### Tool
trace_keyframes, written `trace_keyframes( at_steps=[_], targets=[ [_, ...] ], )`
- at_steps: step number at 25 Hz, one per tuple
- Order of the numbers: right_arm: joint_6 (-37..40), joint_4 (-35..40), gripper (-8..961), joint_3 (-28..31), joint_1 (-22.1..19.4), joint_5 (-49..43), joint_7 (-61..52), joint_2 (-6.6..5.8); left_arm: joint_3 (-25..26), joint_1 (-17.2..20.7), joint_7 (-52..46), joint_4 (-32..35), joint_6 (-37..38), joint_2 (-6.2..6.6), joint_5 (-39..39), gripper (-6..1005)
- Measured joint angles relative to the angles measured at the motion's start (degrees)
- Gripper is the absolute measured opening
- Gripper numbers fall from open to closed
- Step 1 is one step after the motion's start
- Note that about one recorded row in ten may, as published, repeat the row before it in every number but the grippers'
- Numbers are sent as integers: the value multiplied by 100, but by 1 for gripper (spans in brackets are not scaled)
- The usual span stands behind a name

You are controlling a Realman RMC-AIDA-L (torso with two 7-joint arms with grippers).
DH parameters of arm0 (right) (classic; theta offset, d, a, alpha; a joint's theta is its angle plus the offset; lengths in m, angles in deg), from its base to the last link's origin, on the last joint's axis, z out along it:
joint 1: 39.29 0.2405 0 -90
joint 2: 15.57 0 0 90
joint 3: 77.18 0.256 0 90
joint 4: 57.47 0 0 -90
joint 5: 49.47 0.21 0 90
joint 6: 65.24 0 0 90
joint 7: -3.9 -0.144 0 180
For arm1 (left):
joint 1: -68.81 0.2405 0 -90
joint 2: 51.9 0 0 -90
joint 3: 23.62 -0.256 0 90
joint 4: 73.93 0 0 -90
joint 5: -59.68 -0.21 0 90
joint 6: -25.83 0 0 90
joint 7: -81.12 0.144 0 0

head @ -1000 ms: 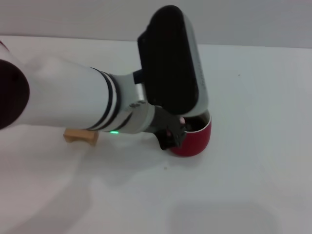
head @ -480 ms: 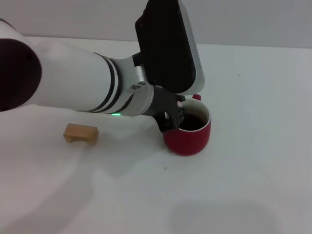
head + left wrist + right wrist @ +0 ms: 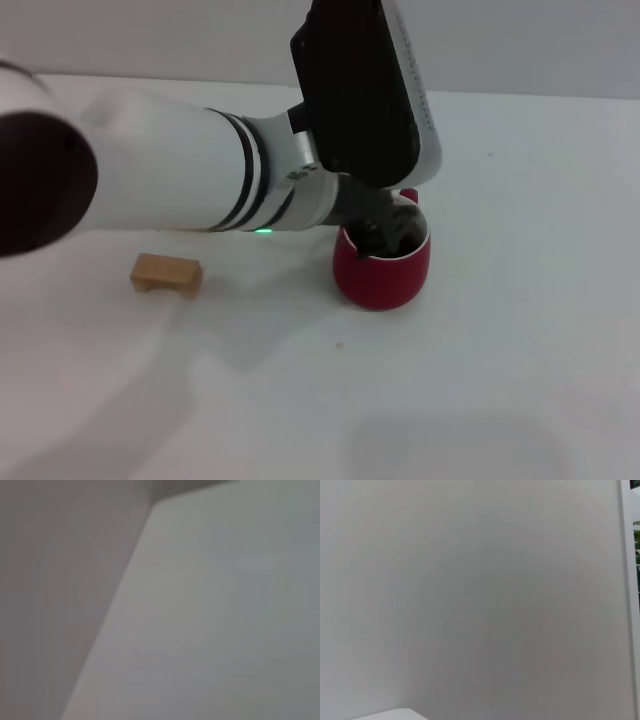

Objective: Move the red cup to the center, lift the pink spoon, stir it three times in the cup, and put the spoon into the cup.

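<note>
The red cup [image 3: 382,275] stands on the white tabletop near the middle, its small handle [image 3: 408,196] turned to the far side. My left gripper [image 3: 380,235] reaches down from the left and its dark fingers sit in the cup's mouth, covering most of the dark liquid. The pink spoon is hidden behind the gripper; a pink bit showed between the fingers in the earlier frames. Both wrist views show only blank pale surfaces. My right gripper is out of view.
A tan wooden block [image 3: 166,274] lies on the table [image 3: 520,330] to the left of the cup, under my left forearm [image 3: 170,180]. The forearm and wrist housing hide the table's far left part.
My left gripper has moved up and toward the far side, from the cup's near-left rim to over its mouth, with the pink bit now hidden. The cup has shifted slightly toward the far side.
</note>
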Motion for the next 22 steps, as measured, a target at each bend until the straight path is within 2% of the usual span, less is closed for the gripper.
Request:
trace_keyframes(
  at_steps=[8,11,14,18,19,20,21,22],
  targets=[
    [6,2,-1,0,0,0,0,-13,-70,229,-4,-158,560,8,25,378],
    [7,6,-1,0,0,0,0,-13,-69,369,-10,-165,1183,3,200,441],
    [7,14,-1,0,0,0,0,-12,-76,632,1,-133,2450,22,785,555],
    [7,13,-1,0,0,0,1,-7,-370,1033,123,201,4845,51,1792,715],
    [8,11,-1,0,0,0,1,-5,-541,1121,135,318,5568,52,1913,736],
    [9,9,-1,0,1,0,1,-3,-881,1237,134,503,6701,57,1910,757],
    [13,7,-1,0,4,0,1,-2,-881,1237,134,503,6701,57,1910,777],
    [17,4,-1,0,9,0,1,-2,-1029,1278,119,590,7134,57,1854,798]
  ],
)
